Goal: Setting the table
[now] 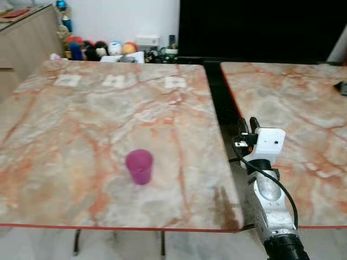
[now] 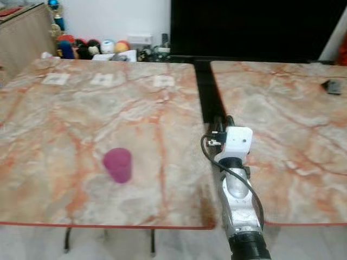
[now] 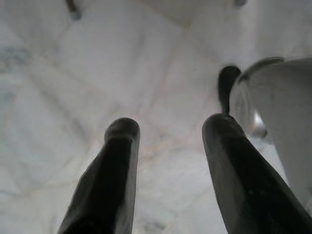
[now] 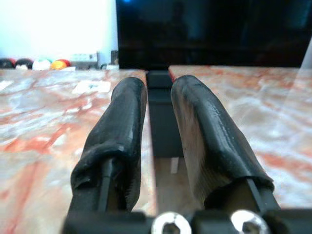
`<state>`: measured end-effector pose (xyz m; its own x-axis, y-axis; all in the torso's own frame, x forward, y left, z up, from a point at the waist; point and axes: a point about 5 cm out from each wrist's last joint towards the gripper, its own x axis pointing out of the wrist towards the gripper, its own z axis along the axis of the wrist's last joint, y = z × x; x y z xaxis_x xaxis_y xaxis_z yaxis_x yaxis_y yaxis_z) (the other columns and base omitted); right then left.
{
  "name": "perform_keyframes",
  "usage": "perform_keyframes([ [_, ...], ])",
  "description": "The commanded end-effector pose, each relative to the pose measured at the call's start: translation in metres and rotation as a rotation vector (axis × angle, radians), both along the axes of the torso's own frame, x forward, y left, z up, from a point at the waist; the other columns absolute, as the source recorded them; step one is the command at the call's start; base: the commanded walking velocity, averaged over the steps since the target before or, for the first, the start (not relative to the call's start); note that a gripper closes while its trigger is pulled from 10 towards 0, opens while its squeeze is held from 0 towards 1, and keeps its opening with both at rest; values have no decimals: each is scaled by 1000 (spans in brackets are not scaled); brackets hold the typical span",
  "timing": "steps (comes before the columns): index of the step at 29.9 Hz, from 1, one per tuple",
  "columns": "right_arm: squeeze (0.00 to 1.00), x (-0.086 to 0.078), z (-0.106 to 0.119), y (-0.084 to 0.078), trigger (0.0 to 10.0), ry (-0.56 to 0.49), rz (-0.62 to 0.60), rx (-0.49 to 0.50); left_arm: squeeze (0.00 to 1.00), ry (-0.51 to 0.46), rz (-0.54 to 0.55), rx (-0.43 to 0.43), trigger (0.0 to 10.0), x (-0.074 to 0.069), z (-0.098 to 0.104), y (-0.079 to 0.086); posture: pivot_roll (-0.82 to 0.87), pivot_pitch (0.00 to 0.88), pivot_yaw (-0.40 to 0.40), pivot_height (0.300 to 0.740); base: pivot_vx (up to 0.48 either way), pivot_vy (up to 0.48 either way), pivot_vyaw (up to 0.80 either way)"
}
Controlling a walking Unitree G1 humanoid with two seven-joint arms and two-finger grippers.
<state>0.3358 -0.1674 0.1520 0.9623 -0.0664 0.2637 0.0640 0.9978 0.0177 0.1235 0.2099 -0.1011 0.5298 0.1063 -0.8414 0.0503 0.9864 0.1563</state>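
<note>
A home dining room: two marble-topped tables (image 1: pixel 81 119), wooden sideboard (image 1: pixel 24 38), toys (image 1: pixel 97 50) along the wall.

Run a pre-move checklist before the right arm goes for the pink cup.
1. Pink cup standing upright on the left marble table: ok.
2. Tabletop around the cup free of other things: ok; only small white cards lie near the far edge.
3. Right gripper empty: ok; fingers a narrow gap apart, nothing between them.
4. Right gripper lined up with the cup: not ok; it sits over the gap between the two tables, pointing away from the robot, the cup off to its left.
5. Left gripper out of the way: ok; it hangs open over the floor.
6. Cup's contents: cannot tell.
</note>
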Motion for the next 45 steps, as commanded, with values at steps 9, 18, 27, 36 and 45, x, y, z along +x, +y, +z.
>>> perform_keyframes([
  [9, 0, -2, 3, 3, 10000, -2, -3, 9, 0, 11, -3, 2, 10000, -4, -1, 0, 14, 108, -33, 740, 0, 160, 746],
  [18, 0, -10, 5, -2, 10000, -11, -43, 42, 0, 15, -8, -1, 10000, -5, -3, -5, 11, 114, -35, 740, 0, 0, 0],
  [27, 0, -23, 21, -6, 10000, -59, -90, 62, 0, 20, -18, 0, 10000, -8, -4, -7, 1, 117, -34, 740, 0, 0, 0],
  [36, 0, -25, 15, -6, 10000, -20, -81, 52, 0, 2, -31, -6, 10000, -2, -2, -10, 0, 123, -37, 740, 0, 0, 0],
  [45, 0, -24, 17, -2, 10000, -11, -64, 54, 0, -14, -32, -7, 10000, 2, 0, -9, 3, 127, -37, 740, 0, 0, 0],
])
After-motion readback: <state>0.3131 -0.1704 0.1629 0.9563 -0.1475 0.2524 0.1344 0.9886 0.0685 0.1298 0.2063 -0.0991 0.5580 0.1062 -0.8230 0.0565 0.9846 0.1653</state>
